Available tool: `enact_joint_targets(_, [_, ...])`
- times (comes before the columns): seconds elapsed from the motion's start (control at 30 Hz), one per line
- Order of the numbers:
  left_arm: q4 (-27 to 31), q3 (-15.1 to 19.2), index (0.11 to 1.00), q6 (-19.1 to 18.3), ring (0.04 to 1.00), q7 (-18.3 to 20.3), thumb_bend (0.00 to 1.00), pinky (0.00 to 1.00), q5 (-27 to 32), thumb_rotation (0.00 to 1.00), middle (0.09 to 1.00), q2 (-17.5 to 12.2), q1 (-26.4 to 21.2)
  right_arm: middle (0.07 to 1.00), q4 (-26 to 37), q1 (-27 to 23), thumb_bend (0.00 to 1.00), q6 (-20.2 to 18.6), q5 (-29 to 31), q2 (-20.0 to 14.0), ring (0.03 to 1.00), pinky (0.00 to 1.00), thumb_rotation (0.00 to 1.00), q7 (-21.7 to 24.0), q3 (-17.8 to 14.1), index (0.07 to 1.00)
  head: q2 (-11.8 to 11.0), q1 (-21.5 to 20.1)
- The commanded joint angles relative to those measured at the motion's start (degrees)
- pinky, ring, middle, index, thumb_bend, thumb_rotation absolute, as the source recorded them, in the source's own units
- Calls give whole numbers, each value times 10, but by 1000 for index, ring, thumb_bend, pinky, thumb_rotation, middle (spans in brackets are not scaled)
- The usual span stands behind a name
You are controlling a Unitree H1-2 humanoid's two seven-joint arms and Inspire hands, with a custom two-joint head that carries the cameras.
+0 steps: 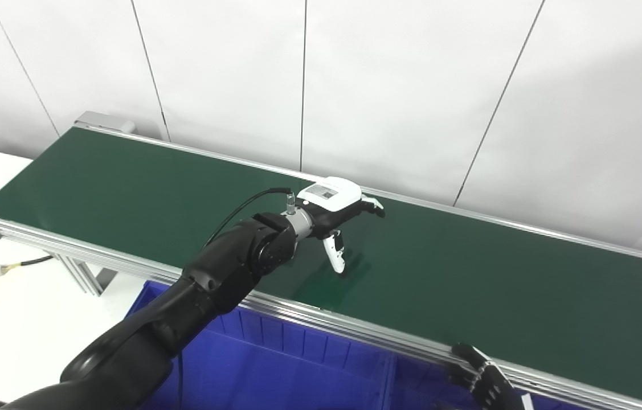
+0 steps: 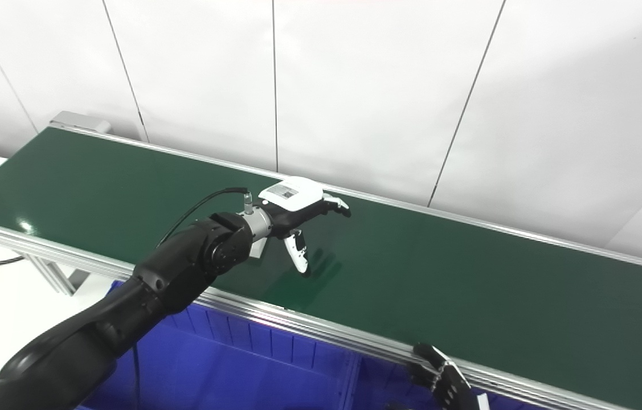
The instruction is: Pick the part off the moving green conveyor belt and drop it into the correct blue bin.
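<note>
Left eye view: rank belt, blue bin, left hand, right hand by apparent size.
1. Belt, fills a large part of the frame.
2. Blue bin, only partly in view, cut off by the bottom edge.
3. Left hand, open over the belt.
4. Right hand, looks smallest, but it is cropped at the edge, so unsure against the left.

Head cameras, downward over conveyor belt (image 1: 127, 188)

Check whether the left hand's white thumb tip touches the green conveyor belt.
No. In both views the left hand points its thumb down near the green conveyor belt; the tip stands clear of it.
</note>
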State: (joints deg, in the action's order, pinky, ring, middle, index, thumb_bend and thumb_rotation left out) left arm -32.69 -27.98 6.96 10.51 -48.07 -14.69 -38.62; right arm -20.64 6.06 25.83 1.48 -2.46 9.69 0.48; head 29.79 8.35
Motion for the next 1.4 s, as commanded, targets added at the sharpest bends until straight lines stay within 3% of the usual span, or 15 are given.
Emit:
enact_joint_targets(0.0, [4, -3, 844, -9, 804, -5, 949, 661, -7, 25, 874, -2, -37, 836, 11, -2, 796, 11, -6, 7, 767, 673, 238, 1, 6, 765, 1, -2])
enact_joint_targets(0.33, [-11, -36, 875, -25, 893, -5, 1000, 799, -43, 148, 922, -16, -45, 833, 9, -3, 788, 11, -8, 9, 760, 672, 212, -11, 16, 765, 2, -8])
enact_joint_targets(0.57, [-9, -37, 878, -28, 905, -6, 986, 826, -45, 155, 918, -19, -44, 834, 9, -3, 785, 11, -11, 7, 763, 674, 226, -19, 21, 768, 1, -8])
enact_joint_targets(1.13, [-6, -36, 854, -41, 871, 11, 1000, 788, -40, 129, 883, -26, -41, 833, 12, 1, 789, 11, -10, 8, 762, 674, 226, -21, 21, 769, 3, -9])
enact_joint_targets(1.37, [-18, -41, 821, -36, 831, 0, 991, 752, -43, 86, 856, -24, -38, 833, 18, 4, 786, 11, -5, 9, 762, 674, 221, -18, 22, 767, 8, -13])
